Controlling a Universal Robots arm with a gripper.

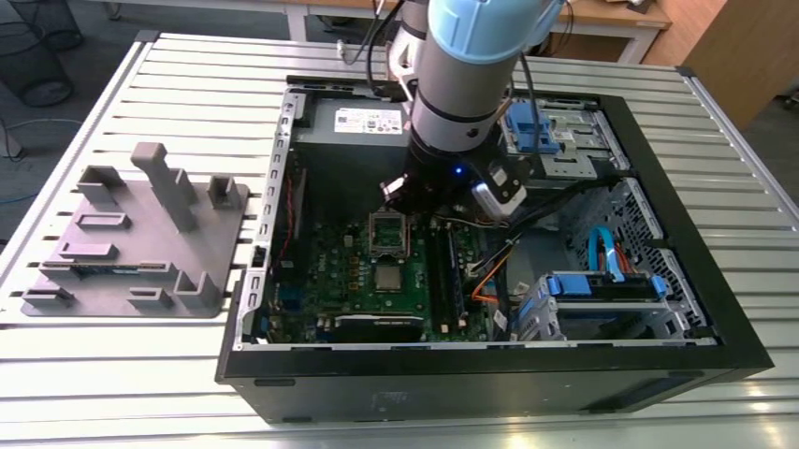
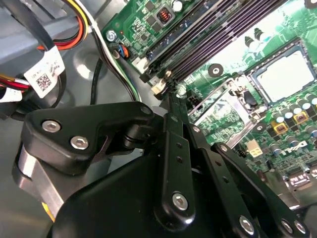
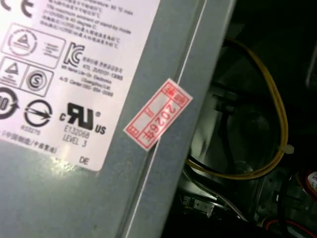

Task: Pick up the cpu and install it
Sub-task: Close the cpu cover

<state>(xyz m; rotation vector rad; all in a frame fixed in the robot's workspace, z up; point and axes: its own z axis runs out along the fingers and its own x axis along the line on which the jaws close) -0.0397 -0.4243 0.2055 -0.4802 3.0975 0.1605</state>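
One black computer case [image 1: 500, 374] lies open on its side on a slatted metal table [image 1: 125, 374]. Just inside its nearest wall, towards the exterior view's right, sit blue drive brackets [image 1: 600, 285]. Beside them lies a green motherboard [image 1: 355, 271].

On that board lies the cpu [image 1: 389, 279] [image 2: 285, 74], a flat silver-grey square with a darker rim. Nothing is gripping it. Just beyond it is a hollow silver metal frame [image 1: 374, 232].

The gripper [image 1: 422, 206] [image 2: 171, 99] hangs over the board near the far side of that frame, close to the long dark memory slots [image 2: 213, 39] and apart from the cpu. It is closed, with nothing in it.

Above the gripper rises the robot arm [image 1: 469, 75], silver and pale blue. Farther back in the case is a grey power supply [image 1: 355, 122] [image 3: 74, 188] bearing white labels, with a yellow cable [image 3: 277, 124] looping beside it.

Outside the case, on the exterior view's left, a grey parts holder [image 1: 138, 243] rests on the table, with a green circuit strip [image 1: 119, 268] in it.
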